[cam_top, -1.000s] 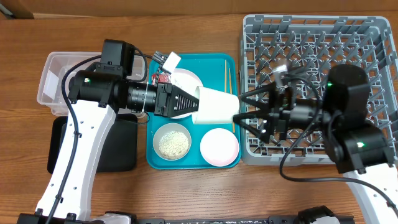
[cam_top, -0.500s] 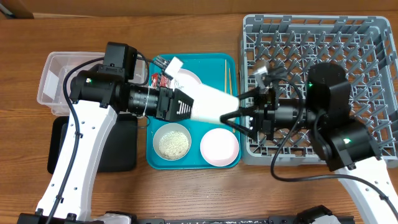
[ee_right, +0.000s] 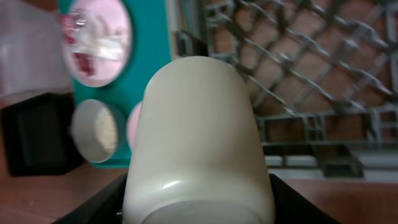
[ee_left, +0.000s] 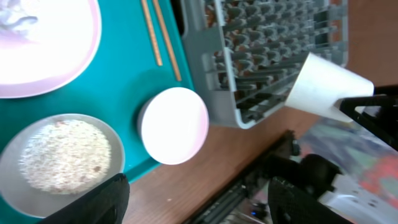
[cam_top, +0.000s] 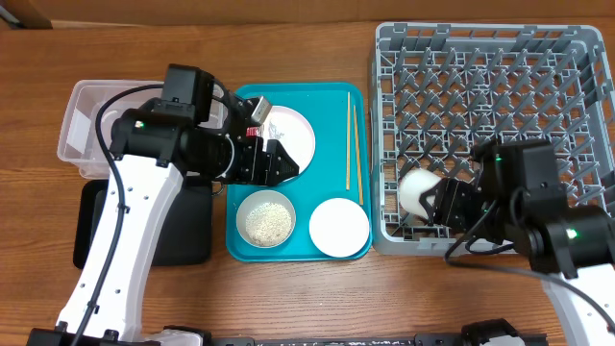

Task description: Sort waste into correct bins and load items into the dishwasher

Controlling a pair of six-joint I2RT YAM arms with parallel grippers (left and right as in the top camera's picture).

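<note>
**Cup passed across: the right gripper [cam_top: 437, 200] now carries the small white cup [cam_top: 420, 189] at the dish rack [cam_top: 480, 58].**

Half a second ago both grippers met just left of the rack with the cup between them. Now the cup lies on its side, clamped in the right gripper alone, over the rack's front-left corner; whether it touches the pegs cannot be told. The left gripper [cam_top: 286, 161] has drawn back away from the rack, over the teal tray [cam_top: 332, 96] just left of it, its fingers spread wide with nothing between them. The handover looks finished, so the cup likely only needs seating among the pegs. The plate [cam_top: 300, 135], the rice-filled bowl [cam_top: 266, 219], the pink bowl [cam_top: 339, 227] and the chopsticks [cam_top: 353, 139] still wait on that tray.
</note>
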